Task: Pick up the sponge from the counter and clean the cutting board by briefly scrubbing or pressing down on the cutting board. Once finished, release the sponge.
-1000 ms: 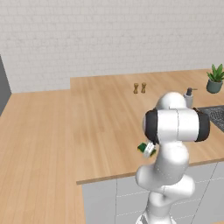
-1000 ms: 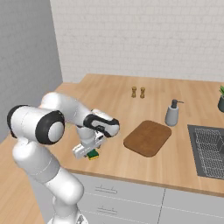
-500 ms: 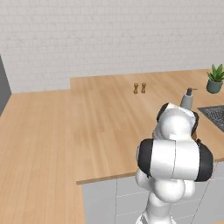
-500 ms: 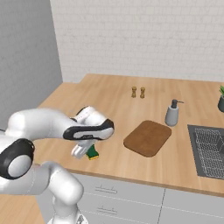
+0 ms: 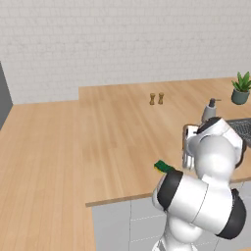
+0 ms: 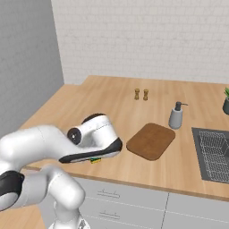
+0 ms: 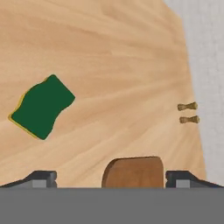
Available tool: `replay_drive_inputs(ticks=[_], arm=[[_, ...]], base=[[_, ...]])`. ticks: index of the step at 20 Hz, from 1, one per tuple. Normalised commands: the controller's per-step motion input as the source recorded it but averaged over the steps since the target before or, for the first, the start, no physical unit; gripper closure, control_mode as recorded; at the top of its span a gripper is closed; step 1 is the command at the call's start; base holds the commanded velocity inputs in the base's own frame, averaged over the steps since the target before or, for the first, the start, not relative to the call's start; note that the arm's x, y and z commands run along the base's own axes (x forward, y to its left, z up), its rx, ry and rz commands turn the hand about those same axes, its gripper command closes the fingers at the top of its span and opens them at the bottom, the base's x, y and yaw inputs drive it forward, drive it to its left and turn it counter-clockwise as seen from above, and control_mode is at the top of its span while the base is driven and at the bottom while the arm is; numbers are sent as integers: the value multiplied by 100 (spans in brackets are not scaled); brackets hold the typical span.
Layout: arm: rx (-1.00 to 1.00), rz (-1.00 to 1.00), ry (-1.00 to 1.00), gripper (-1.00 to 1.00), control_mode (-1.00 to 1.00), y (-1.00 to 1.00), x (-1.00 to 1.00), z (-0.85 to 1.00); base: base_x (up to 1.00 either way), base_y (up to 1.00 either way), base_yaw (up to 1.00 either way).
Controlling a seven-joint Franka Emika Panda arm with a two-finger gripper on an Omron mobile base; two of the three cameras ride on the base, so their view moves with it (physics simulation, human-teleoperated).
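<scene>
Pincer [image 7: 111, 177] is held apart and empty, fingertips [image 7: 41, 177] wide, above the table [image 7: 113, 65]. Sponge [image 7: 42, 106] is seen off to the upper left in the hand view, long axis diagonal. Cutting board [image 7: 133, 171] is framed between the tips; a shift toward the sponge is judged necessary.

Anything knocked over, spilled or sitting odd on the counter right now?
Nothing stands out. The small green-and-yellow sponge lies flat on the light wood-plank counter, apart from the reddish-brown wooden cutting board, which also lies flat. The grey soap dispenser and two small brown shakers stand upright. No spills are visible.
</scene>
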Motion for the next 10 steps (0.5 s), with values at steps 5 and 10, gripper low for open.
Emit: replay_drive_inputs(ticks=[5,10], arm=[[-29,31,-3,-100,-100,1,-2,100],[-39,28,-5,-100,-100,21,-6,100]], base=[[0,0,0],[0,0,0]])
